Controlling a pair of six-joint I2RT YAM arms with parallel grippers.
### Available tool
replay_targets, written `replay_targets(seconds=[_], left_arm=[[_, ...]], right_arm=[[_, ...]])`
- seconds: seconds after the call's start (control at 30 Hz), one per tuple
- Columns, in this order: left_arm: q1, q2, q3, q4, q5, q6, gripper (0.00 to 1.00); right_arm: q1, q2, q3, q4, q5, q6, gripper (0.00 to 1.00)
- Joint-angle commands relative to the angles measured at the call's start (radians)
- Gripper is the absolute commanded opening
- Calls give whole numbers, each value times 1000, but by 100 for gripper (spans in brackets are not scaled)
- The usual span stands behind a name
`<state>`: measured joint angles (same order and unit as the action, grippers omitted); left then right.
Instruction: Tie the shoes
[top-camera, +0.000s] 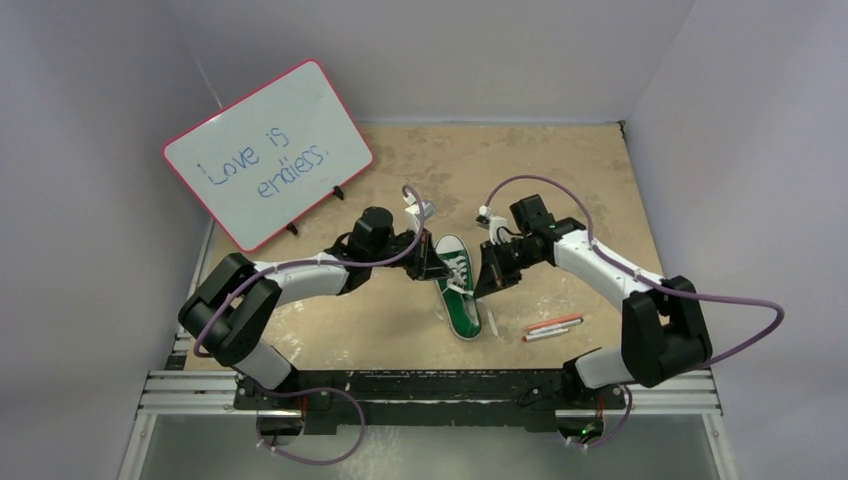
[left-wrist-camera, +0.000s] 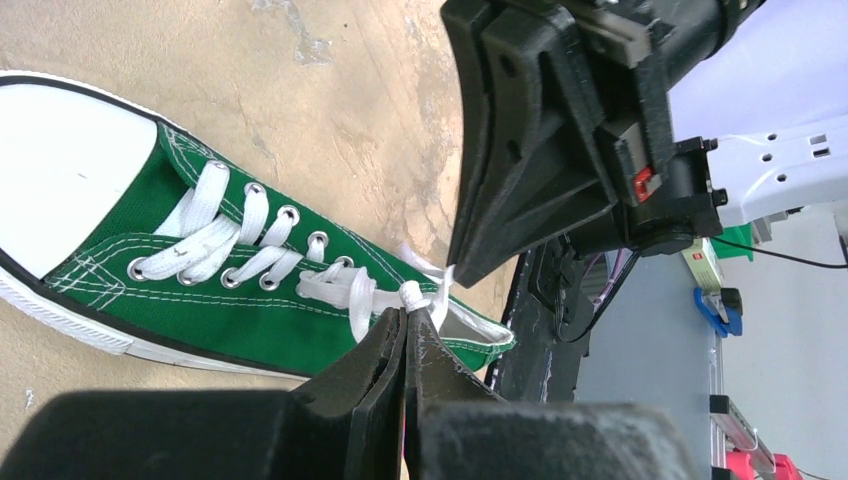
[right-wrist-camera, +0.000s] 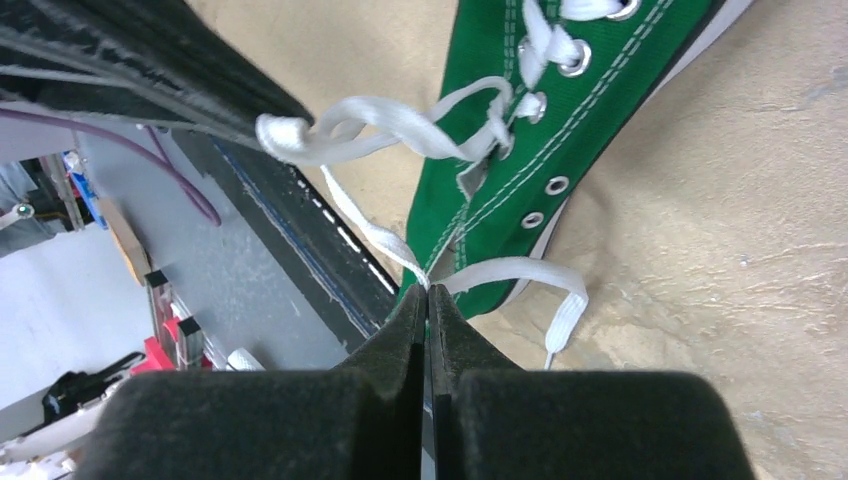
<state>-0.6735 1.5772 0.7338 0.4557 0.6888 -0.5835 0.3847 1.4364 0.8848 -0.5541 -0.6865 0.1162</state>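
Green sneaker (top-camera: 458, 285) sits in the middle of the tan table (top-camera: 560, 180) between the two arms, and the left gripper (left-wrist-camera: 407, 318) and the right gripper (right-wrist-camera: 428, 298) are each pinched tight shut on a bit of its white laces (right-wrist-camera: 400, 120).

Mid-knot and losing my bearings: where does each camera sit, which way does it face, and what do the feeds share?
Top external: above, behind the bases, facing down at green sneaker, whiteboard; left arm, right arm show.
Left wrist: on left arm, looking along left fingers, shut on laces; right fingers opposite.
Right wrist: on right arm, looking along right fingers pinching laces.
Shared: sneaker and laces in all.
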Motion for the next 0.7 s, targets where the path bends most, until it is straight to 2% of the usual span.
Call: replay_targets(seconds=[0.0, 0.23, 0.67], left_arm=[[5, -51, -8, 67, -7, -6, 0], [2, -51, -22, 131, 24, -66, 0], [0, -36, -40, 204, 50, -118, 0]], right_arm=[[-4, -47, 15, -9, -107, 23, 0], [-4, 57, 39, 117, -174, 148, 0], [-4, 149, 52, 271, -131, 290, 0]])
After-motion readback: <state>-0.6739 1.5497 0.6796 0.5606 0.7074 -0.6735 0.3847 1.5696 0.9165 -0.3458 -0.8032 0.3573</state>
